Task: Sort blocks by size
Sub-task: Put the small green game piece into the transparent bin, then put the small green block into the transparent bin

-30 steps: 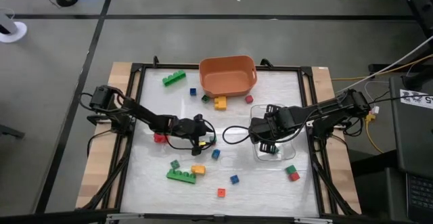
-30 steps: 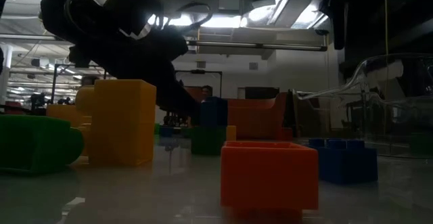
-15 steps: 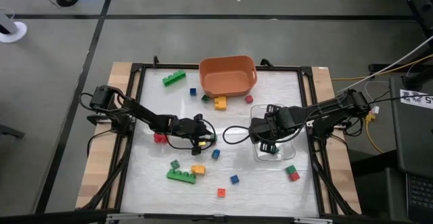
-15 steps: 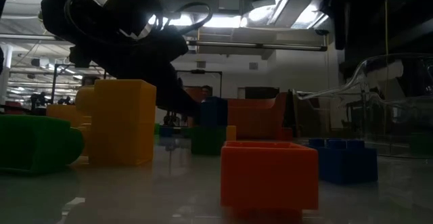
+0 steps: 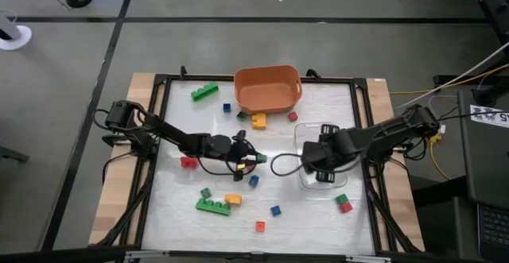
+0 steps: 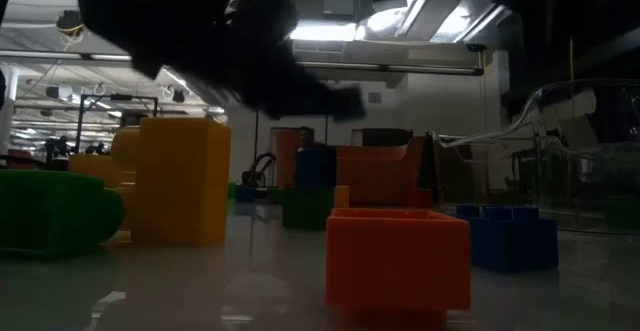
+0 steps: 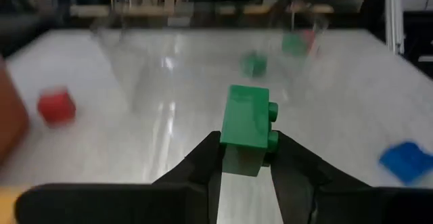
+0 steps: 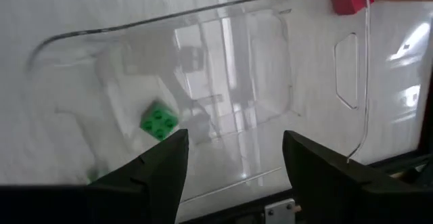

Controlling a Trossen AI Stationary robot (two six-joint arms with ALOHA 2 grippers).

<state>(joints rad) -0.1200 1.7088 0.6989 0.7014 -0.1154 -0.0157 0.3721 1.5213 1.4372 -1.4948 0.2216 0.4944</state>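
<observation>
Now the left gripper (image 7: pixel 245 158) is clamped on a small green brick (image 7: pixel 247 128).
It should clear the clear tray (image 5: pixel 301 129) wall (right gripper (image 8: pixel 233 158), jaws apart, hovers there).

Left arm: reaches in from the table's left edge toward mid-table.
Left gripper (image 7: pixel 246 158): fingers clamped on a small green brick (image 7: pixel 247 128) — held clear of the table.
Right gripper (image 8: pixel 233 158): fingers spread — nothing between them.

high: overhead | low: table-level | wrists: close, share tray (image 8: pixel 203 82)
</observation>
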